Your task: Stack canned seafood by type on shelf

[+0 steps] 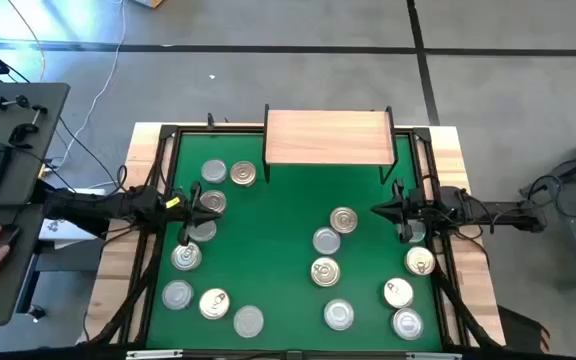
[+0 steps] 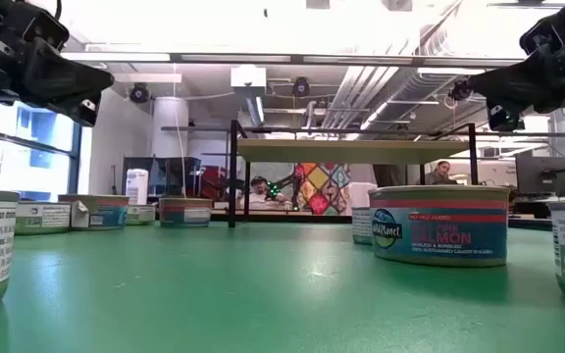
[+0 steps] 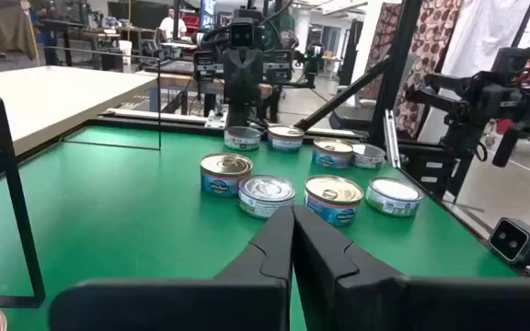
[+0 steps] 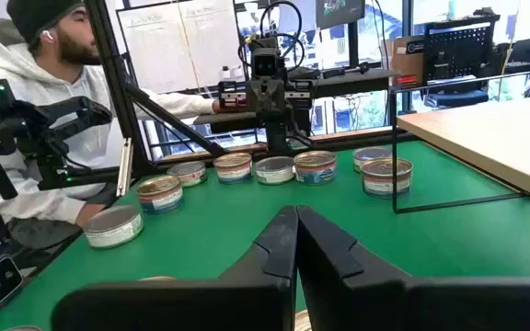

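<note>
- We see left hand (image 1: 216, 203) closed, empty, above the left tins (image 1: 214, 173).
- Right hand (image 1: 378, 210) closed, empty, beside the right tins (image 1: 325, 271).
- Shelf (image 1: 328, 136) bare, at mat's (image 1: 278, 240) far edge.

Both arms reach inward, left end effector (image 1: 216, 201) and right end effector (image 1: 376, 210) closed, holding nothing.
</note>
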